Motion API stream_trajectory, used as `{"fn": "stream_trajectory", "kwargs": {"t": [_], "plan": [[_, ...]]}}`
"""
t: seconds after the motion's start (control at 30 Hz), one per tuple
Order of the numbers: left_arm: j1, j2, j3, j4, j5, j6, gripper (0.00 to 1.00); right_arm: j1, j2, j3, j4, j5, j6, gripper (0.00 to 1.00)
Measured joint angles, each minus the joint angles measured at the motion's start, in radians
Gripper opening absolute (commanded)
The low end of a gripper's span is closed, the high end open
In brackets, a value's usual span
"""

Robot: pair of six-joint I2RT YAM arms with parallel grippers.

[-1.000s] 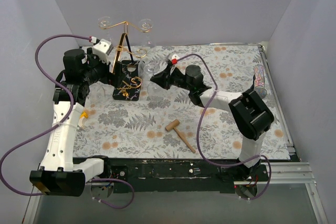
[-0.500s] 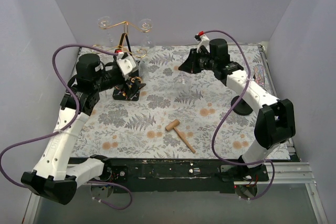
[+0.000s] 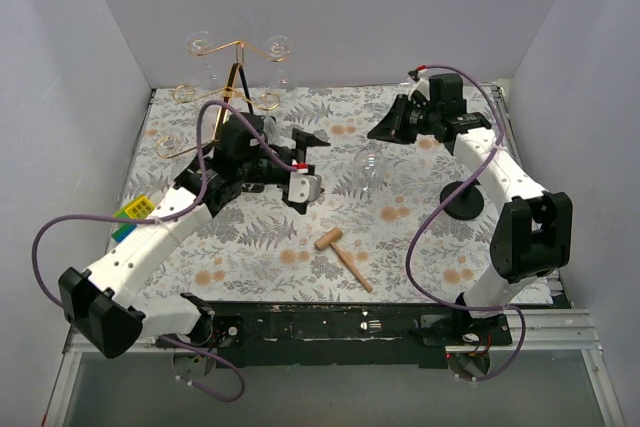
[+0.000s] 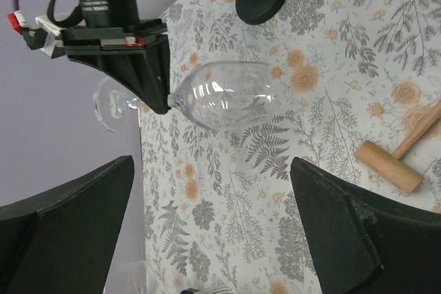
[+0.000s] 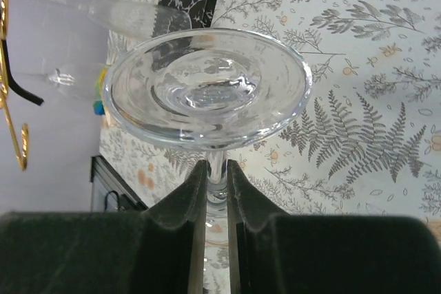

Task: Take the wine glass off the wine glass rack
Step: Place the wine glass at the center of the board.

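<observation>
Left arm: white-and-black jointed left arm [image 3: 150,244]; smooth white shells on the long links, matt black housings at the joints and the base.
Right arm: white-and-black jointed right arm [image 3: 492,162]; same finish, with a large black block at the elbow.
Left tool: black two-finger left tool [image 3: 306,162]; broad, dark, wedge-shaped fingers [image 4: 69,204]; a pale grey block on its body.
Right tool: black two-finger right tool [image 3: 380,131]; dark matt fingertips [image 5: 180,201] with curved inner edges; a thin red strip on the body.
Cables: thin purple left cable [image 3: 37,252] and thin purple right cable [image 3: 409,257]; red-and-white plug [image 3: 420,73] at the right wrist.
On the table: yellow and blue-green object beside the left arm.
</observation>
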Motion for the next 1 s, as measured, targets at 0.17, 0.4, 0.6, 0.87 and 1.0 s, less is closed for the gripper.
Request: {"fn": "stream_trajectory", "kwargs": {"t": [0.17,0.4,0.6,0.87,1.0], "plan": [[-0.054,0.064,-0.074,0.082,-0.040,0.124,0.98,-0.100,0.009,-0.042,0.025,-0.072,0.151,0.01],[-0.146,0.064,-0.270,0.306,-0.096,0.227,0.98,-0.149,0.079,-0.185,0.143,-0.222,0.358,0.01],[-0.192,0.099,-0.324,0.444,-0.113,0.266,0.98,-0.136,0.094,-0.285,0.250,-0.326,0.467,0.01],[-0.190,0.150,-0.349,0.513,-0.093,0.276,0.98,-0.135,0.117,-0.319,0.377,-0.401,0.550,0.01],[-0.190,0.201,-0.349,0.517,-0.069,0.284,0.98,-0.134,0.121,-0.341,0.409,-0.415,0.571,0.01]]}}
